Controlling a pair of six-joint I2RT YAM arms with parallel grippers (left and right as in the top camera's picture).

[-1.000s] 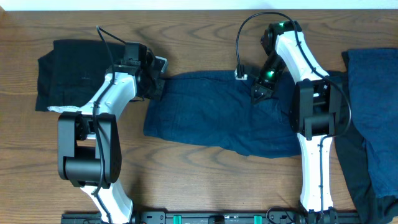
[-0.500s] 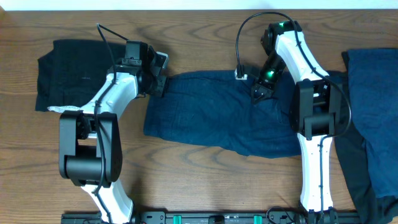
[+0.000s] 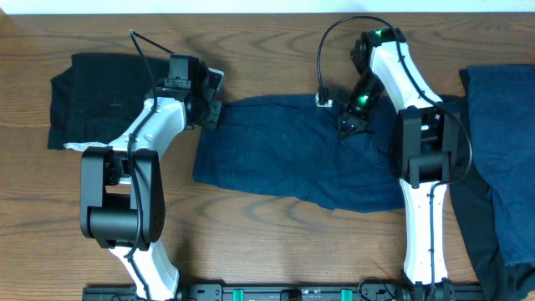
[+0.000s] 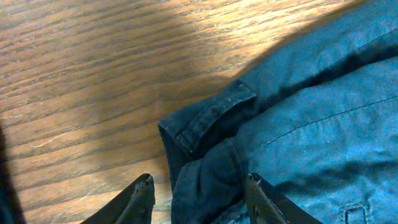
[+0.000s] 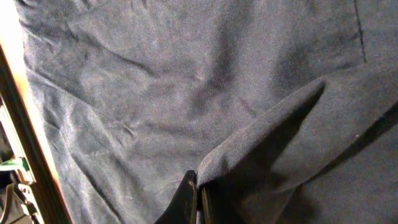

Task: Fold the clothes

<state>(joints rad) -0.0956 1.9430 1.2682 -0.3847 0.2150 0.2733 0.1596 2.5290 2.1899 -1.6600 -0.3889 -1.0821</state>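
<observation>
Pinching the blue shorts with my right gripper. My left gripper is open. I count one more blue cloth and one black cloth.

- Left arm and right arm are wearing white shells over black joints.
- A black cable is looping off the right.
- Left gripper is showing black fingers.

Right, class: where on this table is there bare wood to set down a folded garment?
The table is bare in front, between the left arm and the right arm, below the middle navy garment. Also bare: the front left corner, below the black garment. Crowded: the right end, covered by a second navy garment.
</observation>
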